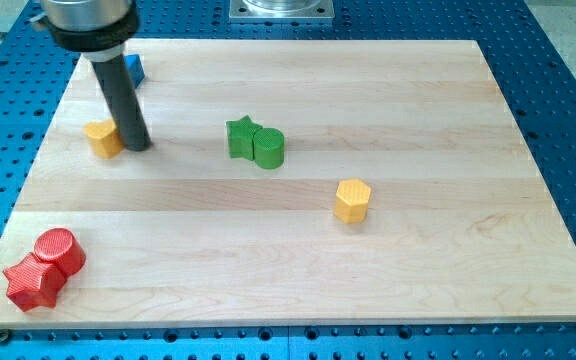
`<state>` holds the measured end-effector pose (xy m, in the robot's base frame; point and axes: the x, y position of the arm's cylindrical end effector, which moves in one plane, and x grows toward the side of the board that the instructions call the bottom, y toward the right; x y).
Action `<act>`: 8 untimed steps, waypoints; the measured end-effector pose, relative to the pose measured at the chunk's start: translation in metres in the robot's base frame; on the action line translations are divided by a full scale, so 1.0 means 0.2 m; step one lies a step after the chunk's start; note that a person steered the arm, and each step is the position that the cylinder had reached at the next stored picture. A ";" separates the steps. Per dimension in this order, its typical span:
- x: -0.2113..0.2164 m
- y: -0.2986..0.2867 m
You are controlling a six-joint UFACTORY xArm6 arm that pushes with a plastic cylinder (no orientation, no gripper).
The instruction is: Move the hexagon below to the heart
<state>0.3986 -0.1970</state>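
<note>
A yellow hexagon [352, 200] sits on the wooden board [418, 110], right of centre. A small yellow block [102, 138], which looks like a heart, lies near the view's left edge of the board. My tip [137, 146] rests on the board right beside this yellow block, touching or nearly touching its right side. The hexagon is far to the right of my tip and a little lower in the view. The rod hides part of a blue block [135, 68] near the view's top left.
A green star [239, 134] and a green cylinder [269, 148] touch each other at the board's middle, between my tip and the hexagon. A red cylinder [58, 248] and a red star [32, 283] sit together at the view's bottom left corner.
</note>
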 end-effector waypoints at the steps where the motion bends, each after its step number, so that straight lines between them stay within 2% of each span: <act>1: 0.03 -0.02; 3: 0.09 0.60; 4: 0.09 0.79; 6: 0.15 0.78; 8: 0.60 0.84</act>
<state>0.5185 -0.0287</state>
